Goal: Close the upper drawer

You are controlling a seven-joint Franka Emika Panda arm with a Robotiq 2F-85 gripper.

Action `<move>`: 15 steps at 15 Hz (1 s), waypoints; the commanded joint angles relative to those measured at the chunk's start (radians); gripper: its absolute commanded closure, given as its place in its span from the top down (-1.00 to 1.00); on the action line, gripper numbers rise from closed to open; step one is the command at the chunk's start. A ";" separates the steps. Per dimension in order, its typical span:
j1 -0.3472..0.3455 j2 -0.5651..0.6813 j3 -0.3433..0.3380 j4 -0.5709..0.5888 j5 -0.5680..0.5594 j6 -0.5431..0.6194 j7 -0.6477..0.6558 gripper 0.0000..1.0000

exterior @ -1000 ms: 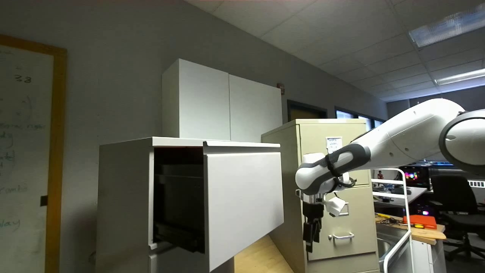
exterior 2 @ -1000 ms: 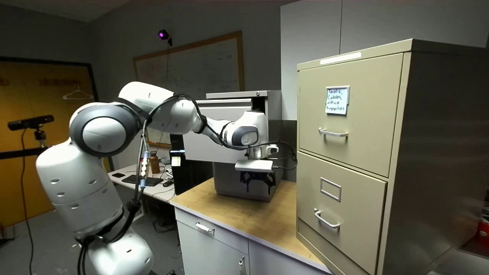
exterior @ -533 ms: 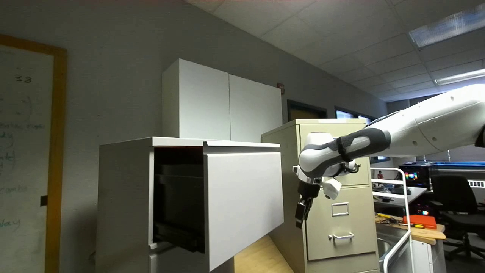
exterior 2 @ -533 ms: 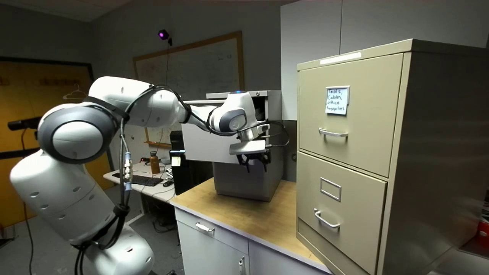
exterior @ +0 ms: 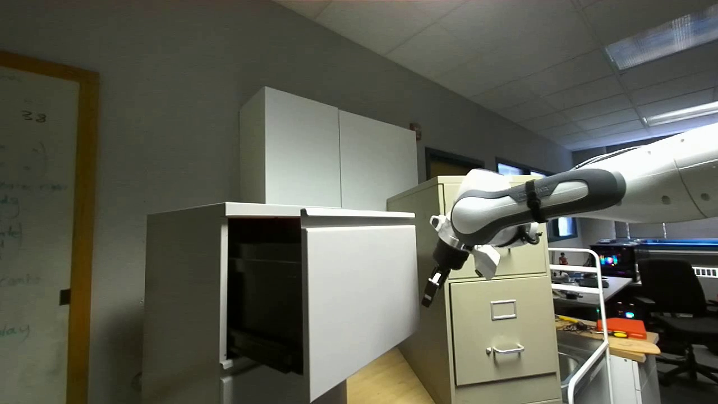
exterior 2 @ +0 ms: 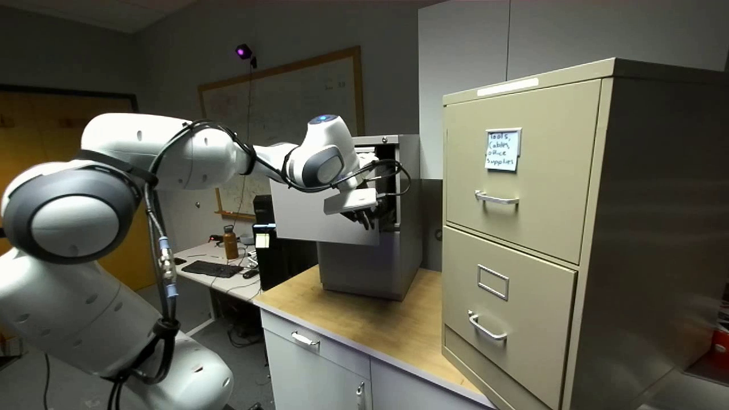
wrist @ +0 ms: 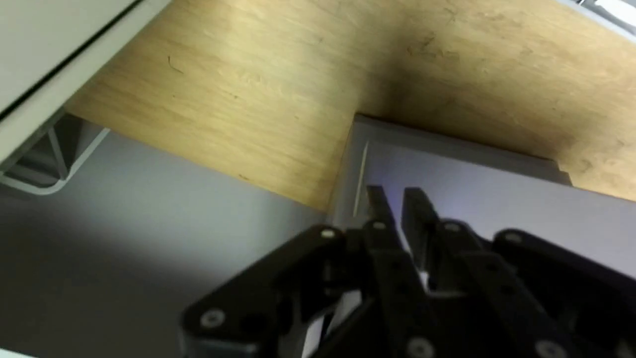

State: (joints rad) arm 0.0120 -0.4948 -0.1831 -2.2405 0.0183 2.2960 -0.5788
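Standing well out of its light-grey cabinet (exterior: 182, 303), dark interior (exterior: 263, 292) exposed, the upper drawer (exterior: 359, 303) has its whole closing left to do. In an exterior view its front panel (exterior 2: 313, 221) faces about 8 o'clock, so it must travel toward 2 o'clock there; the long axis, as I judge it, is the panel's width, set level, though foreshortening hides the true proportions. It reads as sheet metal — stiff, hardly fragile, probably heavy — and may need a firm shove before it runs. The whitish front looks smooth and likely slippery, with no handle showing, only a lip (exterior: 359, 214) along the top. Nothing there asks to be pinched: better to lean on the middle of the panel and press it straight in. The gripper (wrist: 396, 199) suits that, its fingers (wrist: 418, 214) brought almost together in the wrist view, a thin gap between the tips and nothing held. In both exterior views it hangs tilted at about 3 o'clock from the panel's middle, near that edge; whether it touches I cannot tell. A push so far to that side could make the drawer bind, so the gripper ought first to shift toward 9 o'clock, nearer the panel's middle.
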 commanded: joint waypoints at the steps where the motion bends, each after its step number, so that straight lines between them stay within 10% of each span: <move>1: 0.042 -0.084 -0.002 -0.069 0.049 0.104 0.010 -0.94; 15: 0.226 -0.081 -0.034 -0.127 0.139 0.418 0.031 -0.88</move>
State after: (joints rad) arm 0.1834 -0.6110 -0.2136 -2.3909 0.1333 2.6718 -0.5690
